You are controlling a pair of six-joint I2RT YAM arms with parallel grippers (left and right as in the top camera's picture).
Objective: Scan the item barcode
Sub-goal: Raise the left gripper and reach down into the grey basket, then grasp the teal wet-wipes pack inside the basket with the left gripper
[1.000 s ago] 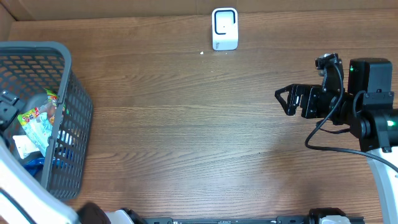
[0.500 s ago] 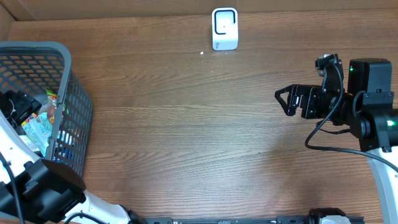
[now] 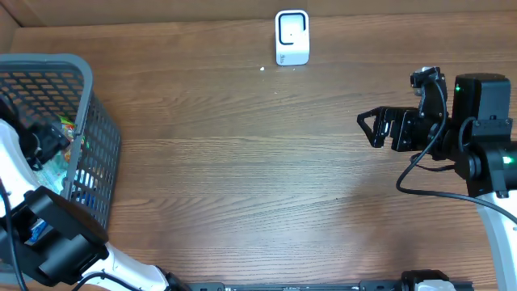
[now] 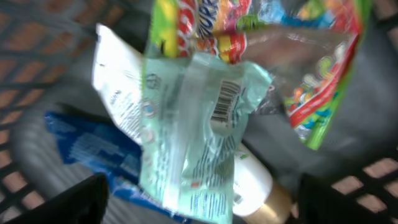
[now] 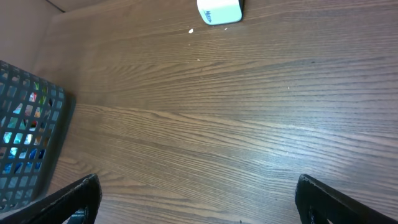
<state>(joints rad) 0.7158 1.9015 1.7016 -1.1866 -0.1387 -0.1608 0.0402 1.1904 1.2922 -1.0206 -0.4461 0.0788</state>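
Note:
My left gripper [image 3: 53, 145] hangs inside the grey basket [image 3: 90, 89], open, its dark fingers wide apart at the bottom corners of the left wrist view. Between and just beyond them lies a pale green packet [image 4: 193, 124] with its barcode [image 4: 225, 102] facing up; nothing is gripped. Under and around it are a colourful candy bag [image 4: 311, 74], a blue packet [image 4: 87, 149] and a white bottle with a tan cap [image 4: 252, 180]. The white scanner [image 3: 292, 36] stands at the table's far edge. My right gripper [image 3: 369, 129] hovers open over bare wood at the right.
The basket's mesh walls close in around my left gripper on all sides. In the right wrist view the scanner [image 5: 219, 10] is at the top and the basket [image 5: 25, 143] at the far left, with brown wood table [image 5: 236, 112] between.
My left arm has swung right and down into the basket, over the packets, and its jaws have narrowed a little. The right arm has not moved.

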